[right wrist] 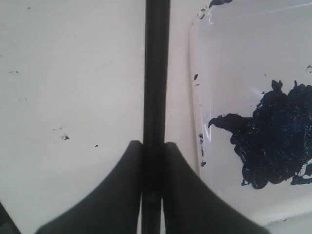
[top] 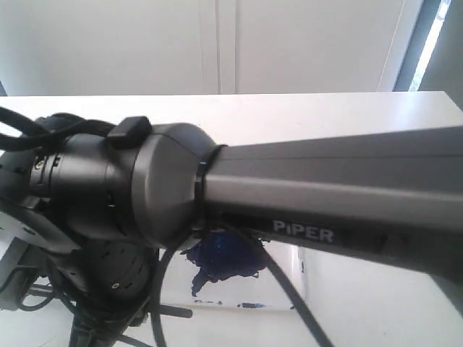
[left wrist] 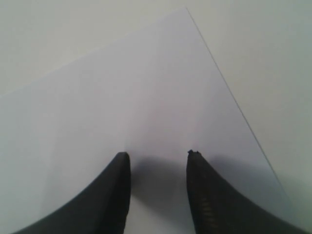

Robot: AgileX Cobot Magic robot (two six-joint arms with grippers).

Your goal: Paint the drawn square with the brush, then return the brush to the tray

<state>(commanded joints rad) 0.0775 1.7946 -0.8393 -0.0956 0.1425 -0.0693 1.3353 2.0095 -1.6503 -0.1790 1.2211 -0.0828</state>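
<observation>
Right wrist view is showing the right pincer (right wrist: 153,144) pinching the brush (right wrist: 156,73), the tray (right wrist: 234,63) lying just beside it. The left pincer (left wrist: 158,155) is hanging spread over paper (left wrist: 146,87).

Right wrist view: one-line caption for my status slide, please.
Right claw shut on the black handle of the brush, which runs alongside the white tray with its dark blue paint blotch.
</observation>
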